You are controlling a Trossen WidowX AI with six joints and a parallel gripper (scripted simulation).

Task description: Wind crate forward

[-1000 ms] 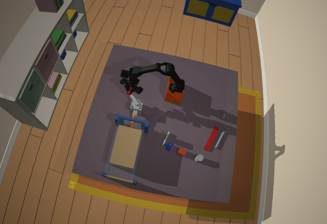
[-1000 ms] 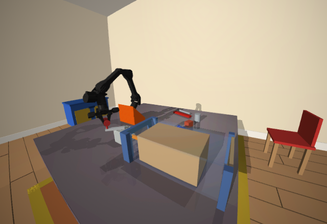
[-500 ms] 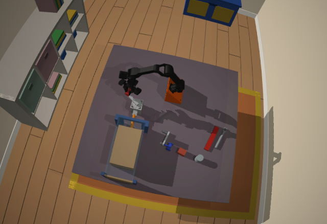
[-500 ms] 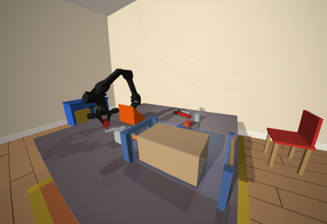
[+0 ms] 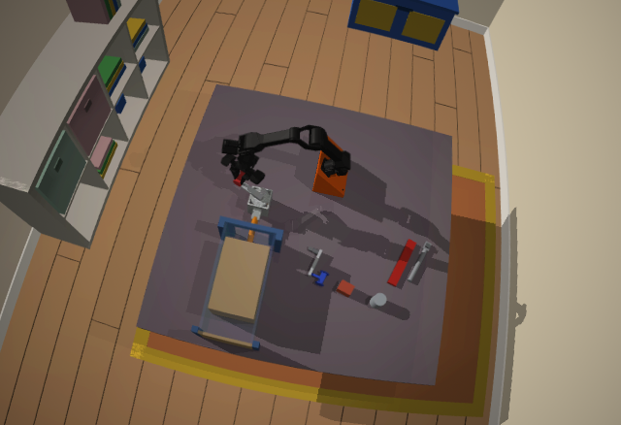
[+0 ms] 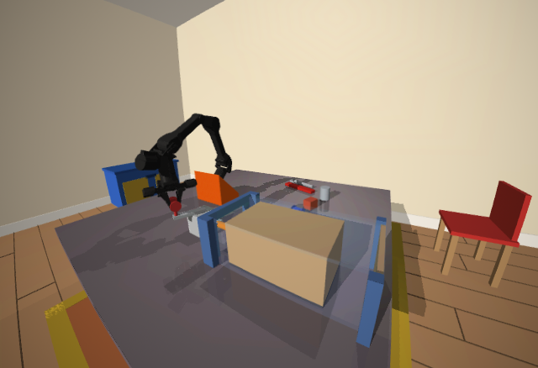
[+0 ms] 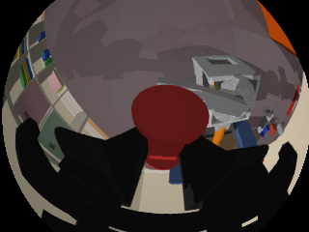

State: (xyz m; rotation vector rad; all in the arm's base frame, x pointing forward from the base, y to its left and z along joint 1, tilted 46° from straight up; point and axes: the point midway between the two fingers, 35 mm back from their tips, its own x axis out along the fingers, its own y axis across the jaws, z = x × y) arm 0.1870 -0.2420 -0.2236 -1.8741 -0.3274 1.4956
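Note:
My gripper (image 5: pixel 243 175) (image 6: pixel 174 200) (image 7: pixel 165 126) is shut on the red knob (image 5: pixel 238 179) (image 6: pixel 175 206) (image 7: pixel 170 113) of the winch handle. The handle's grey arm (image 6: pixel 191 212) (image 7: pixel 212 97) reaches from the knob over the top of the grey winch (image 5: pixel 252 205) (image 6: pixel 194 227) (image 7: pixel 251 72); its key end is hidden. An orange strap (image 5: pixel 251 235) (image 6: pixel 221 224) (image 7: pixel 219 136) runs from the winch through the blue mouth frame (image 5: pixel 233 224) (image 6: pixel 208 242). The tan crate (image 5: pixel 238 277) (image 6: pixel 277 246) sits flat inside the clear panels, its front a small gap behind that frame.
An orange wedge (image 5: pixel 328 187) (image 6: pixel 208 188) stands by the arm's base. Right of the cubby lie a grey cranked tool (image 5: pixel 315 262), a blue piece (image 5: pixel 320 277), a red block (image 5: pixel 345 287) (image 6: pixel 310 202), a pale cylinder (image 5: pixel 377 300) (image 6: pixel 324 192) and a red bar (image 5: pixel 401 263).

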